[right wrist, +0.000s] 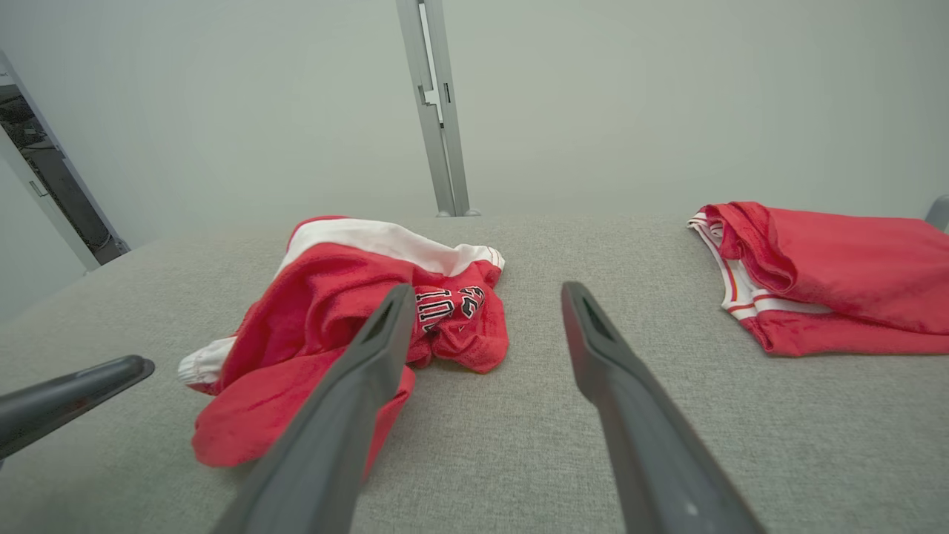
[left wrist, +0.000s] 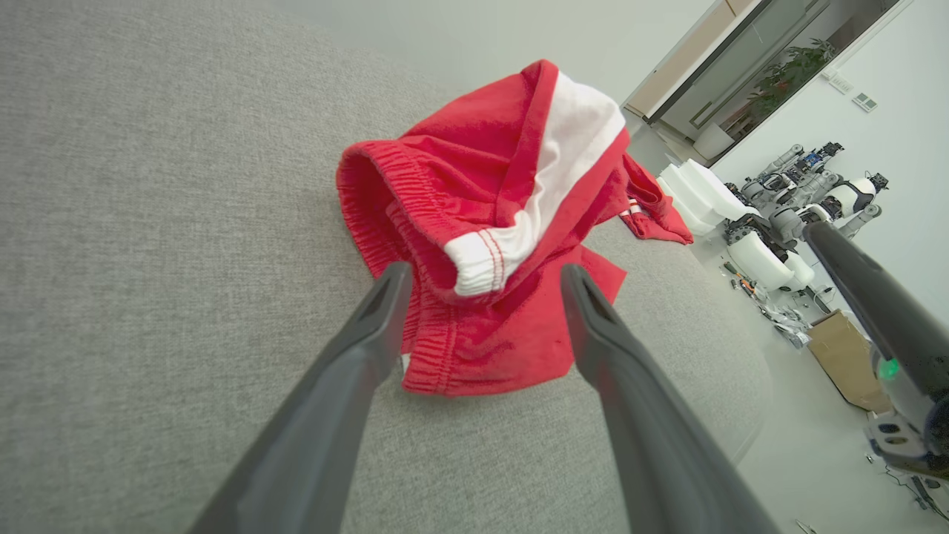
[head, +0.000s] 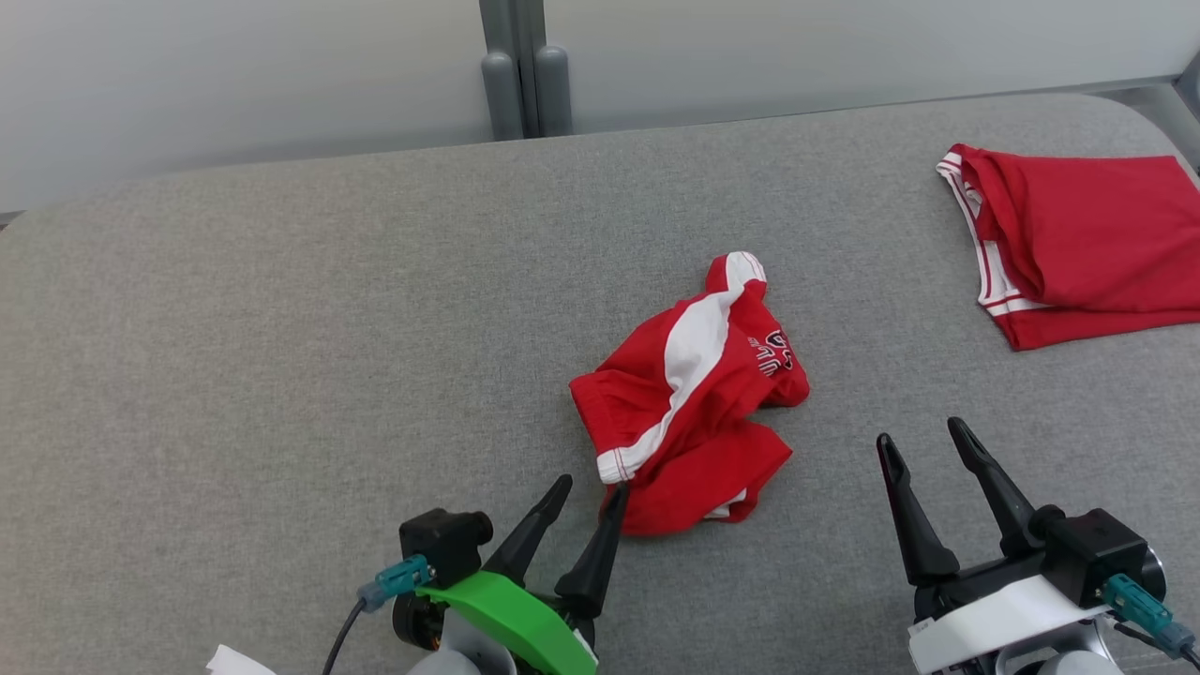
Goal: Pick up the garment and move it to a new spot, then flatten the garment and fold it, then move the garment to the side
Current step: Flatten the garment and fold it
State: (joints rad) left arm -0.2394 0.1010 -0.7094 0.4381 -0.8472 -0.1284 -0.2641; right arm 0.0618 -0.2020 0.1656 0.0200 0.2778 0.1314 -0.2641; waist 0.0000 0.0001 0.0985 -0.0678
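Nearest us, the left pincer (head: 592, 485) stands wide open and empty at the near edge of the crumpled red shorts (head: 689, 403). In the left wrist view its two fingers frame the elastic waistband and the white cuff end. We cannot tell whether a fingertip already touches the cloth. The right pincer (head: 921, 433) is just as wide open and empty. It hangs over bare table (head: 281, 328) to the right of the shorts, apart from them.

The shorts lie bunched in a heap in the middle of the table, white side stripe uppermost and printed lettering on their far right fold. We judge that the first pick-up is not yet made. To do it well, we would:
- bring the left pincer low enough that one finger slides under the waistband;
- close on that thick seam, not on a loose leg, so the whole heap lifts;
- perhaps take the lettered fold with the right pincer, so the shorts hang spread.

Nothing lies between the pincers and the shorts. A folded red garment (head: 1078, 244) lies well to the far right of the shorts, so the new spot is better chosen on the open cloth to their left. Beyond the shorts, a grey post (head: 525, 75) rises at the table's far edge.
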